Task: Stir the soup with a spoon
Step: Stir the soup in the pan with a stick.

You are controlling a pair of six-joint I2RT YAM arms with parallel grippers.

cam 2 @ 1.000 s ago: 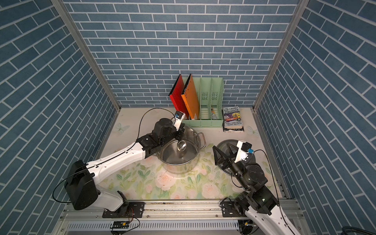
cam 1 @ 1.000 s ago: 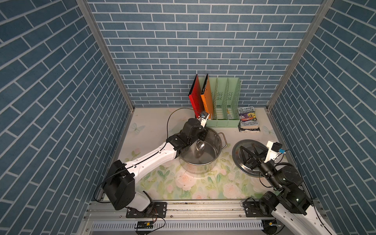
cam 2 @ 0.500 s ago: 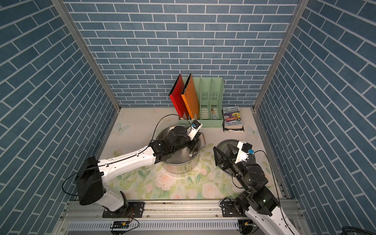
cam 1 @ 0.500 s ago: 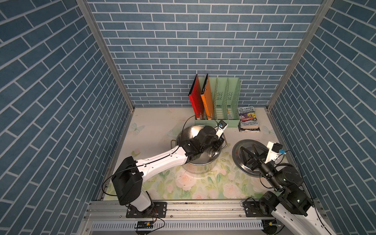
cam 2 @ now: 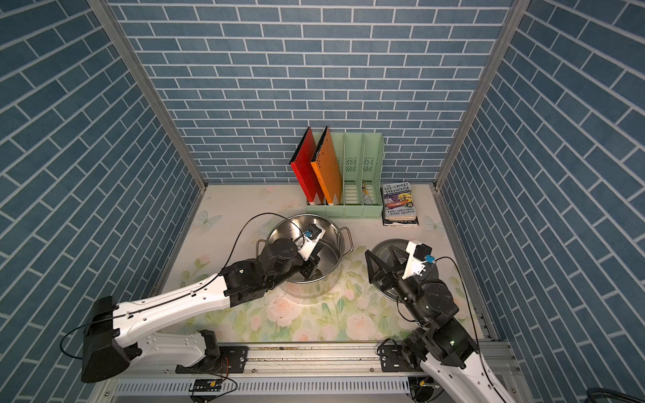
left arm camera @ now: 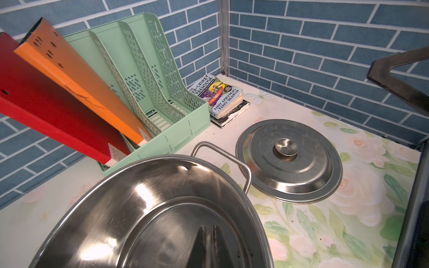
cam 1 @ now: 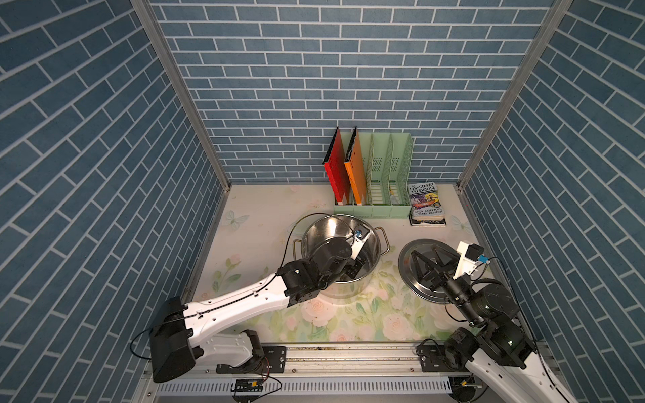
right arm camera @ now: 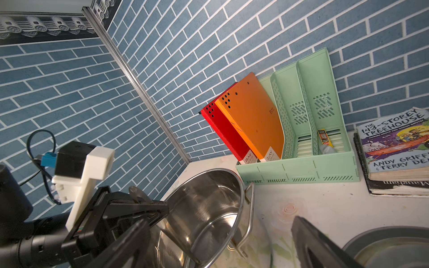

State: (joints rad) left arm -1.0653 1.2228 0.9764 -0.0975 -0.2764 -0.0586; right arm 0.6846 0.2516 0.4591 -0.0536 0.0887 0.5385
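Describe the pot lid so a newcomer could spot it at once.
From the mint-green file rack at the back wall, come forward past the stacked books onto the flowered mat. Right of the steel pot lies the lid: the only flat steel disc, with a small round knob at its centre.

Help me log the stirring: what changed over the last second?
The left gripper, shut on the spoon, swept clockwise inside the pot, from its back past the right side to its near side; the left arm swung along. The pot, the lid, the open right gripper over it and the file rack stayed put.
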